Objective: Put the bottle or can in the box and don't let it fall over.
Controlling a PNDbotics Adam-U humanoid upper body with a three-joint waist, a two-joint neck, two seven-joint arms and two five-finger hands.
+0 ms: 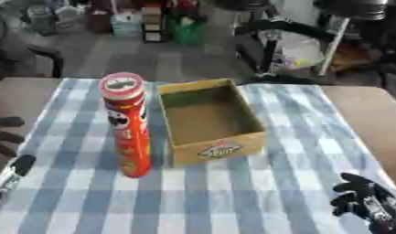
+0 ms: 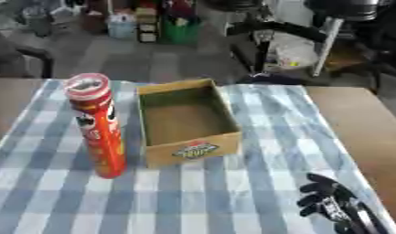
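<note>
Can (image 1: 129, 125) upright, well apart from right hand (image 2: 333, 203)

A tall red can (image 1: 129, 125) stands upright just left of the open cardboard box (image 1: 210, 119) — both on the checked table (image 1: 232, 196).

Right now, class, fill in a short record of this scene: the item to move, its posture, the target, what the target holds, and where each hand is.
item: tall red can
posture: upright on the checked cloth, just left of the box
target: open cardboard box
box contents: nothing visible
left hand: at the left edge, away from the can
right hand: lower right corner, fingers curled, holding nothing
</note>
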